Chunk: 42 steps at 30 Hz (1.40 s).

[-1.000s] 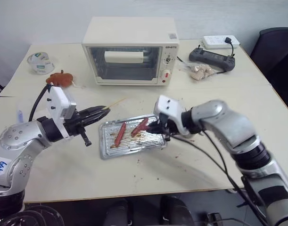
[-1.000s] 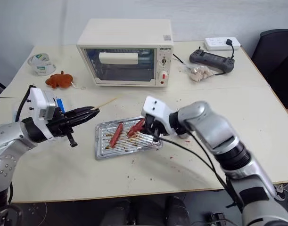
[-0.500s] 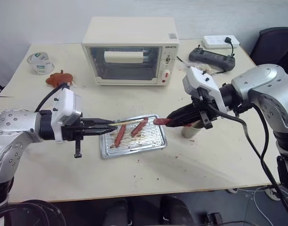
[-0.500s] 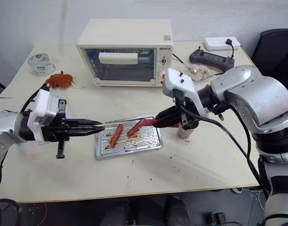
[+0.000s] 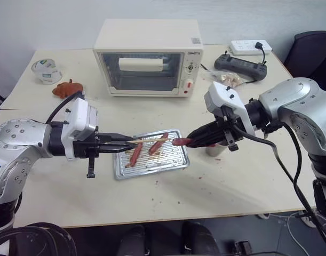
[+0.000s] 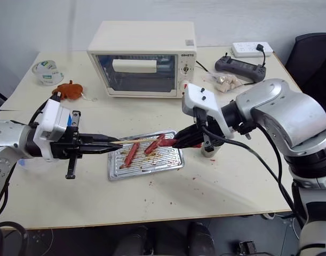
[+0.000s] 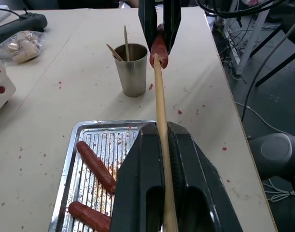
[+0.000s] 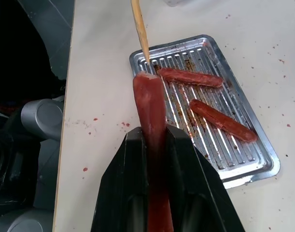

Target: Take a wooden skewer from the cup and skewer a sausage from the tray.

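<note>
My left gripper [image 5: 129, 143] is shut on a wooden skewer [image 7: 160, 96], held level and pointing right over the silver tray [image 5: 172, 159]. My right gripper [image 5: 193, 141] is shut on a reddish-brown sausage [image 8: 151, 111], its free end facing the skewer. The skewer's tip sits right at that end; I cannot tell whether it has entered. Two more sausages [image 5: 136, 153] lie on the tray's ribbed bottom. The cup [image 7: 132, 69], with more skewers standing in it, is on the table just behind the right gripper.
A cream toaster oven [image 5: 146, 56] stands behind the tray. A white tub [image 5: 45, 70] and an orange toy [image 5: 66, 88] lie at the far left. A black controller [image 5: 240, 65], a power strip [image 5: 249, 47] and a snack bag [image 5: 229, 80] sit at the far right.
The right gripper has lifted a sausage off the tray and swung right, near the cup. The left gripper has turned its skewer to point right, toward the sausage's end.
</note>
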Tool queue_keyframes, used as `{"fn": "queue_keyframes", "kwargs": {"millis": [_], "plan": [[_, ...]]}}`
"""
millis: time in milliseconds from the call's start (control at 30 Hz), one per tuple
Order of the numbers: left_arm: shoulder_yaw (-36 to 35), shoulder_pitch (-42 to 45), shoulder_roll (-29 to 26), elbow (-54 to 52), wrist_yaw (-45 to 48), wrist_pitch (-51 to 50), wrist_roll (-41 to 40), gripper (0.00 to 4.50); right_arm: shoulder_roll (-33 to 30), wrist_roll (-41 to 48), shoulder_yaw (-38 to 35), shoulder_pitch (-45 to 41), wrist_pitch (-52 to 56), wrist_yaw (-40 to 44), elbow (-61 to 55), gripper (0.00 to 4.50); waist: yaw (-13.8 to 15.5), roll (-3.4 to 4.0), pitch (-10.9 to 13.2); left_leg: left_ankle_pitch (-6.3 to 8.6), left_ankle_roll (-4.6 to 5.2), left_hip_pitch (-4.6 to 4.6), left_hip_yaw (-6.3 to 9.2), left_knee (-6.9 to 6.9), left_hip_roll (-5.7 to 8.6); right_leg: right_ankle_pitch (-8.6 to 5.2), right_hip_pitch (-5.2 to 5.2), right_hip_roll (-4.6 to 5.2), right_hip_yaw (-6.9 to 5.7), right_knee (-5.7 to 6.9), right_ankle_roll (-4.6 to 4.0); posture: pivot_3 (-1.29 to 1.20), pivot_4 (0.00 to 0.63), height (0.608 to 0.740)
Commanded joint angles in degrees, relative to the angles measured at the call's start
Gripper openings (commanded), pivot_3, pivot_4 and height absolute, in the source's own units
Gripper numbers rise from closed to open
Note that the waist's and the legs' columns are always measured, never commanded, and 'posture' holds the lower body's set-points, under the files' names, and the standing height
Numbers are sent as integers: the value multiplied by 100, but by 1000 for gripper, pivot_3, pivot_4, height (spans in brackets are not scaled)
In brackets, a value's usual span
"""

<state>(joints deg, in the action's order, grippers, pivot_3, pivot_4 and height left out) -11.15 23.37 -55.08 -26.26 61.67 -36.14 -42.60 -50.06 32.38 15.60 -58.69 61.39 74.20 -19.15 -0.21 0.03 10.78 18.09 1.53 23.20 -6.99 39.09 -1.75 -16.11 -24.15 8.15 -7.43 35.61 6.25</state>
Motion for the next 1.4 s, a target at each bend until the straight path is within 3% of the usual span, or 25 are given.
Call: {"fn": "queue_keyframes", "kwargs": {"millis": [33, 1400], "plan": [[-51, 58, -6, -45, 39, 109, -17, 0, -12, 146, -195, -98, 26, -76, -180, 204, 0, 0, 0, 0, 0, 0, 0, 0, 0, 0, 0, 0, 0, 0, 0, 0, 150, 740], [15, -6, -84, 83, 283, 361, 216, 0, -90, 362, -174, -138, 78, -372, -110, 204, 0, 0, 0, 0, 0, 0, 0, 2, 1, 0, 0, -2, 2, 3, 0, 0, 150, 740]]}}
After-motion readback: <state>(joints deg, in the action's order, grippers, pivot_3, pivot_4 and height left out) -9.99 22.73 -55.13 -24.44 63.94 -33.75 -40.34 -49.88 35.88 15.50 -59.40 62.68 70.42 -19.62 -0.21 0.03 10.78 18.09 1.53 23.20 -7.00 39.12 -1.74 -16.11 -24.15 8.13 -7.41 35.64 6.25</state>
